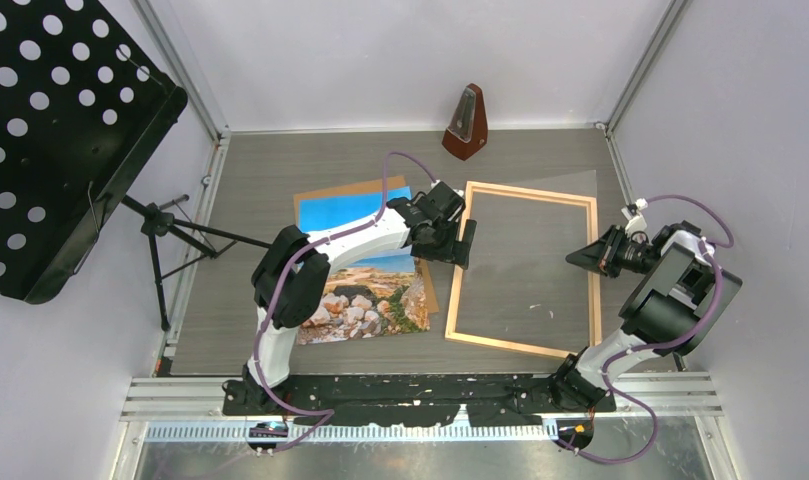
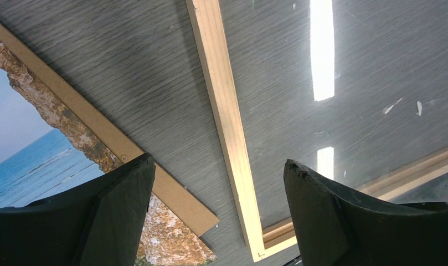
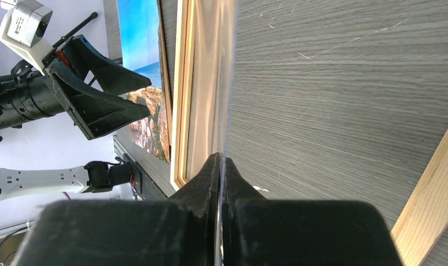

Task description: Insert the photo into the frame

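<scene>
The photo (image 1: 370,295) lies face up at table centre-left on a brown backing board (image 1: 325,195). The wooden frame (image 1: 457,290) lies flat to its right. My left gripper (image 1: 450,235) is open and empty, hovering over the frame's left rail (image 2: 227,127), with the photo (image 2: 22,149) and the board's edge (image 2: 99,138) to its left. My right gripper (image 1: 580,255) is shut on the edge of a clear transparent sheet (image 1: 530,260), held over the frame's opening. In the right wrist view the sheet (image 3: 227,83) runs edge-on from my pinched fingertips (image 3: 213,166) toward the frame's far rail (image 3: 183,83).
A brown metronome (image 1: 467,123) stands at the back centre. A black perforated music stand (image 1: 50,130) on tripod legs (image 1: 180,235) fills the left side. White walls close in the table on three sides.
</scene>
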`<state>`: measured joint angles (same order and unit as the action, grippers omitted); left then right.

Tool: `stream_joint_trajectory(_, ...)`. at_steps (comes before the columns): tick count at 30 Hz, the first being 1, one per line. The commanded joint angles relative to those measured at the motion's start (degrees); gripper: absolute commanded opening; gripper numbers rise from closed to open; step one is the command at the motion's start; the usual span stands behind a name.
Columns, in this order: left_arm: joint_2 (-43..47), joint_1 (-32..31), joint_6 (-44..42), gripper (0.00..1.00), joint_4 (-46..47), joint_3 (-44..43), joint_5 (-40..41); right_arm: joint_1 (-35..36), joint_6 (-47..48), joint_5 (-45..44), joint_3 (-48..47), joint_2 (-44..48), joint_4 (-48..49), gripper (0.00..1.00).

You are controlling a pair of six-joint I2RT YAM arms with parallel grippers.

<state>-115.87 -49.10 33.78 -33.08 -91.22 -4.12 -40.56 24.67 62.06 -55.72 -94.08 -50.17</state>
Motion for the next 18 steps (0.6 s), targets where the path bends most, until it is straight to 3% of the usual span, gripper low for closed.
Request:
stream_joint_trajectory(1,0.83,0.06,-0.97,0.87,1.31,-0.73,0.24,0.35,1.13,0.72,-1.72,-0.12,-0.42,0.06)
stream_joint_trajectory(18,0.39,0.06,-1.00,0.87,1.31,-0.82,0.21,0.33,-1.21,2.65,-0.28,-1.26,-0.53,0.06)
